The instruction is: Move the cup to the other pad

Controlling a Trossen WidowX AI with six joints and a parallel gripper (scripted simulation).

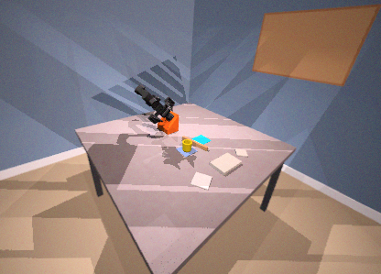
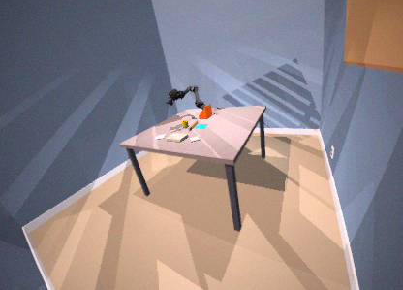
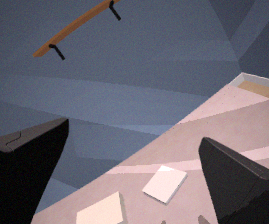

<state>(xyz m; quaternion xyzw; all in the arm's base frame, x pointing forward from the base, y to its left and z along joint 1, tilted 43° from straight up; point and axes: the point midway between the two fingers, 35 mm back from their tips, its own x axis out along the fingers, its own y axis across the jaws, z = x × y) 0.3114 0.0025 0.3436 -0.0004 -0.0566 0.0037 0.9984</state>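
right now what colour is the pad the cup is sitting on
Pale blue; the yellow cup stands on the pad, shown best in the top view.
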